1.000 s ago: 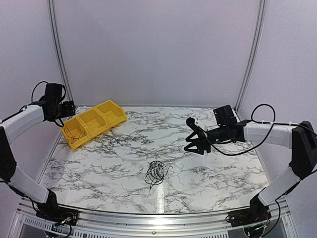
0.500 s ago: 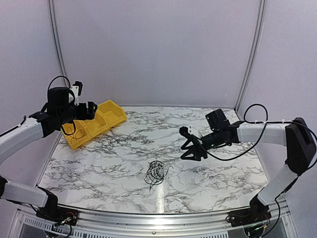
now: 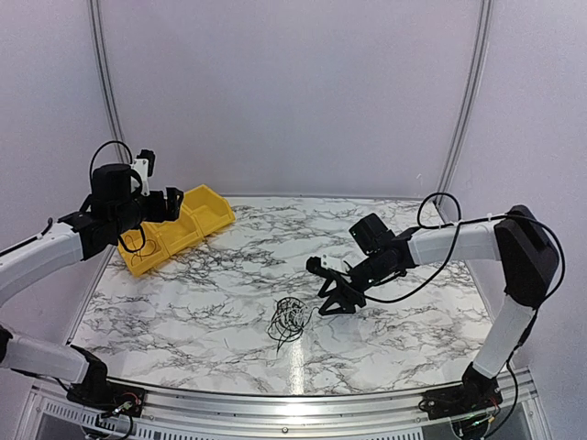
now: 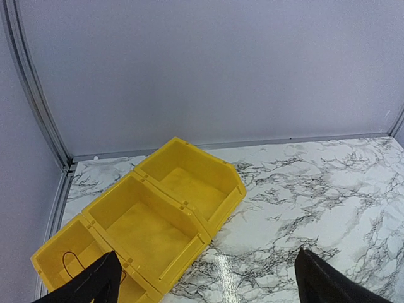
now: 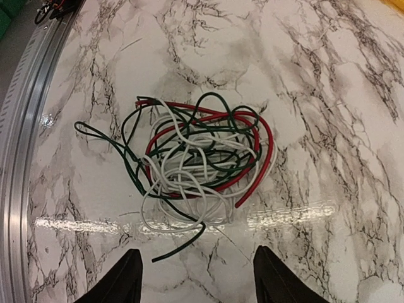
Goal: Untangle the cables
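The cables point(image 5: 202, 158) are a loose tangle of thin red, green and white wires lying on the marble table; from above the cables point(image 3: 290, 319) look like a small dark knot near the front middle. My right gripper point(image 3: 323, 290) hovers just right of the tangle, tilted down at it. In the right wrist view the right gripper point(image 5: 196, 254) is open, with only bare table between its fingers and the wires just beyond their tips. My left gripper point(image 3: 174, 203) hangs open above the yellow bin. Nothing is between the wide-spread tips of the left gripper point(image 4: 205, 259).
A yellow bin point(image 3: 197, 223) with three compartments sits at the back left. A thin dark wire loop point(image 4: 71, 262) lies in the end compartment of the bin point(image 4: 189, 211). An aluminium rail point(image 5: 25, 126) runs along the table's front edge, near the tangle.
My right gripper has moved left and down, from mid-right of the table to beside the tangle. My left arm has lifted and swung right to above the bin.
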